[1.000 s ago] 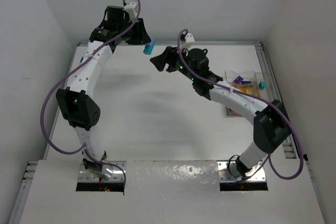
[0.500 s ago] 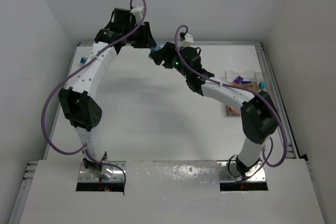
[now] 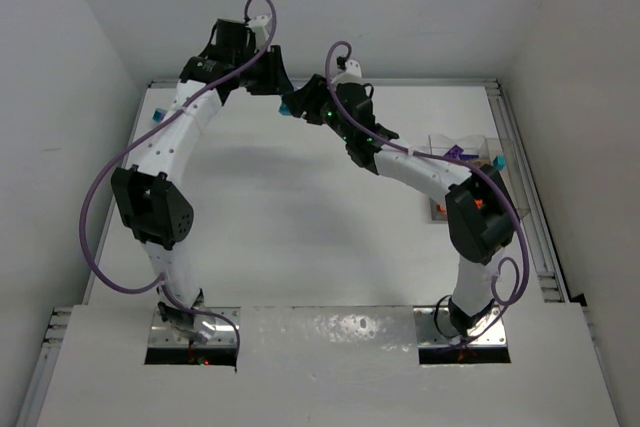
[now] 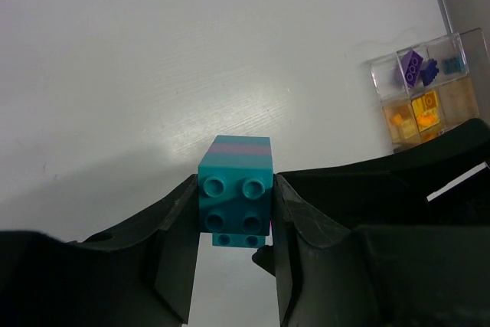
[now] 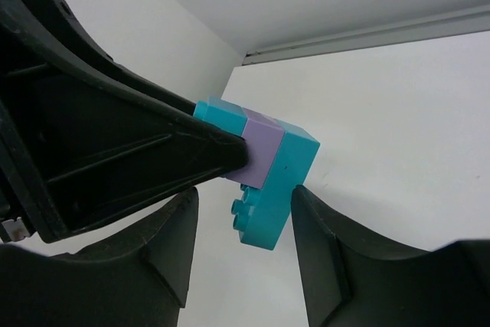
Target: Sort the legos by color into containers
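A short stack of legos, teal with a purple layer in the middle (image 4: 235,193), is held up above the back of the table. My left gripper (image 4: 235,216) is shut on its near teal end. In the right wrist view the stack (image 5: 268,166) sticks out of the left gripper's dark finger (image 5: 138,151). My right gripper (image 5: 243,204) stands open around the outer teal brick: its right finger is at the brick's corner and its left finger is apart from it. From above, both grippers meet at the stack (image 3: 287,105). The clear containers (image 3: 465,152) sit at the right.
The containers (image 4: 425,89) hold purple, teal, yellow and orange bricks in separate cells. A loose teal brick (image 3: 157,115) lies at the table's far left edge. A metal rail (image 3: 520,167) runs along the right side.
My right gripper has travelled left and back to the stack held by the left gripper, and its jaws have narrowed around the outer teal brick. The left gripper shifted slightly.
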You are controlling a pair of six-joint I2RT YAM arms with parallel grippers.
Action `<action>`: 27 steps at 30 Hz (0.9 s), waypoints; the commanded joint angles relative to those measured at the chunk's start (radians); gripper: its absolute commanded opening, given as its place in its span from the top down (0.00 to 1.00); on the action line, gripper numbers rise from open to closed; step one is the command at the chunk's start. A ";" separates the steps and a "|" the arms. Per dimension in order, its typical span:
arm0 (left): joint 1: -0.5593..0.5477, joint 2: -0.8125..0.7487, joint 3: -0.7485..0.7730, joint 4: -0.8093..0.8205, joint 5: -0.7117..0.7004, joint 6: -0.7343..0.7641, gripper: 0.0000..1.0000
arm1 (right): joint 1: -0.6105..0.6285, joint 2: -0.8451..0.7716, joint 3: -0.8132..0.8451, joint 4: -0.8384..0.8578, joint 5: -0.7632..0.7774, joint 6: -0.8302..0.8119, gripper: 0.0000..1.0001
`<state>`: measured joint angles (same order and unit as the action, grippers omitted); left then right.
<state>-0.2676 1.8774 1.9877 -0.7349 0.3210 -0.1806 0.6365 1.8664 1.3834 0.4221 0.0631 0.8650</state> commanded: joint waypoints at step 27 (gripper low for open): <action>-0.012 -0.061 0.080 -0.043 -0.049 0.070 1.00 | -0.194 -0.090 -0.129 -0.270 0.030 -0.233 1.00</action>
<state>-0.2752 1.8755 2.0293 -0.7605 0.3050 -0.1493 0.5606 1.8538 1.3136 0.2855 0.0723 0.8505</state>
